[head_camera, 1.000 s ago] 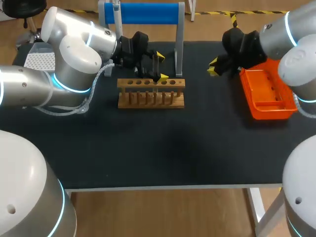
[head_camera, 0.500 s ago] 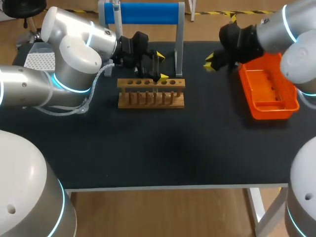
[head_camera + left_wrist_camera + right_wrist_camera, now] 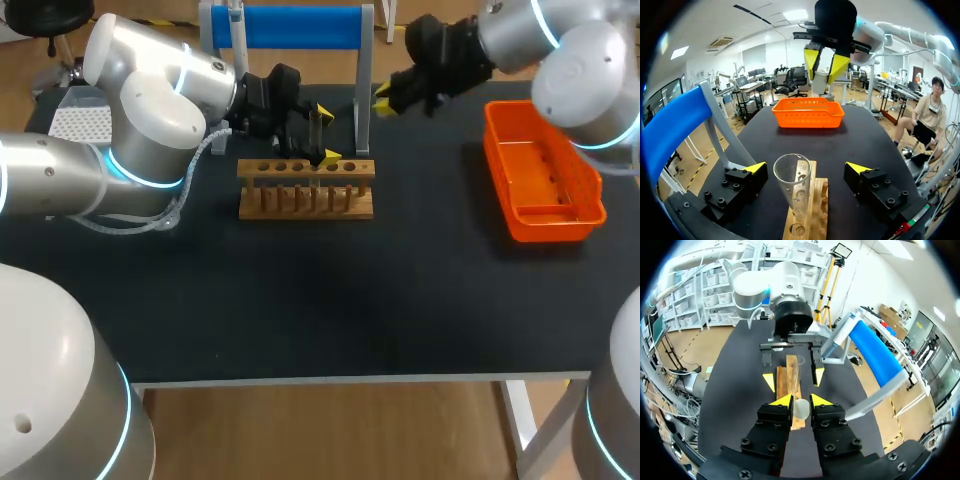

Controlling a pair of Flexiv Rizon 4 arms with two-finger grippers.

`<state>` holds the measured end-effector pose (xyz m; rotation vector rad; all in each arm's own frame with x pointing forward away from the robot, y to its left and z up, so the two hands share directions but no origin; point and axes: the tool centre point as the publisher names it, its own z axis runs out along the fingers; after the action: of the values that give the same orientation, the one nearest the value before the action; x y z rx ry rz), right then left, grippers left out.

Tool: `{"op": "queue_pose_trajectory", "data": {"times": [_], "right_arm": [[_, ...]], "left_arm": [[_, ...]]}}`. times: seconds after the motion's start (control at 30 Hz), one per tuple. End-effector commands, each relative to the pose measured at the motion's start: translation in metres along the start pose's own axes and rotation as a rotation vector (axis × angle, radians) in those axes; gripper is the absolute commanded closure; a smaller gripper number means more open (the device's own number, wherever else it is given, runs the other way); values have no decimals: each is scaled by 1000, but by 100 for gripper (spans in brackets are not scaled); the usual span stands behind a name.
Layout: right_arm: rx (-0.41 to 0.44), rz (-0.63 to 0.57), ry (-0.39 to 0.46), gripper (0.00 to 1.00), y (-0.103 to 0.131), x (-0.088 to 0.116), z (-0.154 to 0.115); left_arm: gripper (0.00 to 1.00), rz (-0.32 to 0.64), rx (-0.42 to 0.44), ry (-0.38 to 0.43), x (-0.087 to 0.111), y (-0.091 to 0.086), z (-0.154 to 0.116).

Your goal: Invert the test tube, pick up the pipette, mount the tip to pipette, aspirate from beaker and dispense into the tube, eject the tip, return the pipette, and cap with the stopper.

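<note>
At the counter's (image 3: 300, 300) far side, swung the right pincer (image 3: 383, 100) away from the orange tray (image 3: 548, 232), likely bound for the wooden rack (image 3: 305, 190). Held the left pincer (image 3: 807, 167) released around the test tube (image 3: 792, 185) standing there. Found only in the wrist views: a small white piece (image 3: 801, 408), perhaps the stopper, clenched between the right pincer's tips.

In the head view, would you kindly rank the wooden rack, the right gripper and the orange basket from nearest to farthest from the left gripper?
1. Wooden rack, just beneath the left gripper.
2. Right gripper, toward the back right.
3. Orange basket, far right.
</note>
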<state>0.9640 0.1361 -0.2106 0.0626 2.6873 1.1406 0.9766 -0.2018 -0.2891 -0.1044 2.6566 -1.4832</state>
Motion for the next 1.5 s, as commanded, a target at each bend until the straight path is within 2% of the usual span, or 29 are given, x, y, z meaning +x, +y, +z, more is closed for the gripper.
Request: {"op": "queue_pose_trajectory", "data": {"times": [0.03, 0.3, 0.53, 1.0, 1.5], "right_arm": [[8, -12, 41, 100, 15, -11, 15], [-6, -37, 81, 100, 42, -18, 31], [-6, -34, 107, 100, 55, -14, 39], [6, -28, 161, 100, 59, 0, 52], [36, -43, 182, 100, 53, 6, 71]], "left_arm": [[0, -1, -2, 6, -2, 0, 0], [0, -1, -2, 6, -2, 0, 0], [0, -1, -2, 6, -2, 0, 0], [0, -1, -2, 6, -2, 0, 0], [0, -1, -2, 6, -2, 0, 0]]}}
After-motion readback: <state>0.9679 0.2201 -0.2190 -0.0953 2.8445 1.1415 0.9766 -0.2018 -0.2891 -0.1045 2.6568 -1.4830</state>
